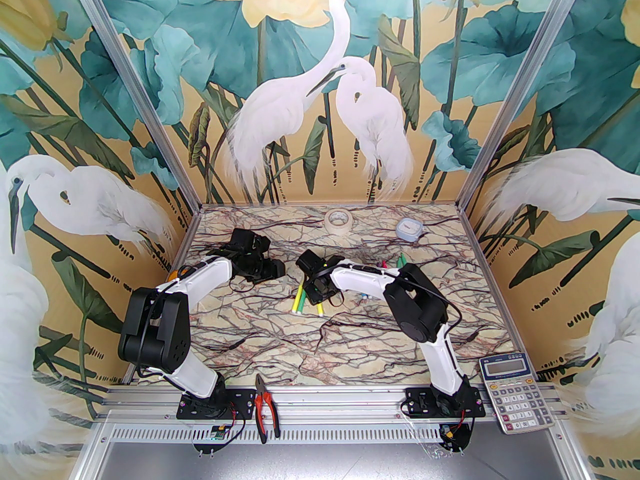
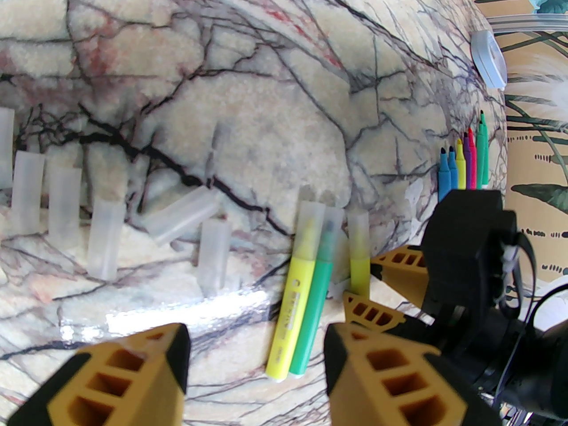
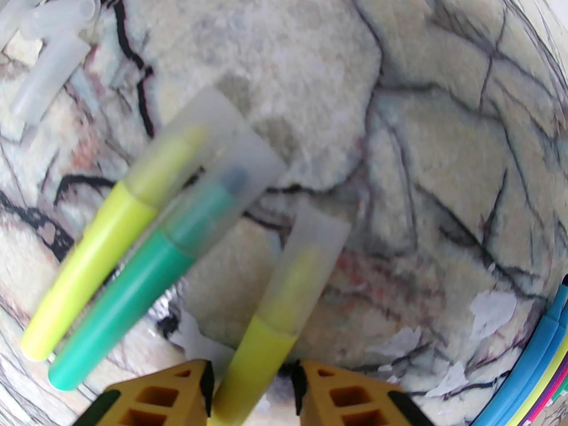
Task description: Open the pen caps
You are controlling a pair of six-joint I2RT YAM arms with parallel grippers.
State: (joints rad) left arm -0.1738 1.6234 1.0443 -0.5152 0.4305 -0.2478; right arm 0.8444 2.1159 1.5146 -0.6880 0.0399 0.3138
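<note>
1. My right gripper (image 3: 253,391) reaches over the middle of the marble table (image 1: 350,358). Its fingers (image 3: 350,393) stand partly open around the barrel of a yellow marker (image 3: 262,349), one pad on each side, well behind the cap, not yet pinching it.
2. That marker's cap (image 3: 313,255), pale and translucent, sits on the tip and points away from my wrist. The picture is blurred here.
3. Two more capped markers lie on the table just left of that one, touching side by side: a second yellow marker (image 2: 293,291) and a green marker (image 2: 317,282).
4. My left gripper (image 2: 255,362) is spread, with nothing between its fingers (image 2: 133,371). It faces the table and my right arm.
5. The loose pen caps (image 2: 104,240) lie in a row on the table, on the far side of the capped pair from my right gripper. Most are parallel; one tilted cap (image 2: 182,215) lies across the row.
6. The uncapped markers (image 2: 461,167), blue, yellow, purple, pink and green, lie side by side with bare tips, beyond my right gripper.
7. A tape roll (image 1: 338,218) and a small lidded container (image 1: 409,228) sit near the far edge. Red-handled pliers (image 1: 265,413) lie on the rail between my bases. A calculator (image 1: 515,393) rests at the near right corner.
</note>
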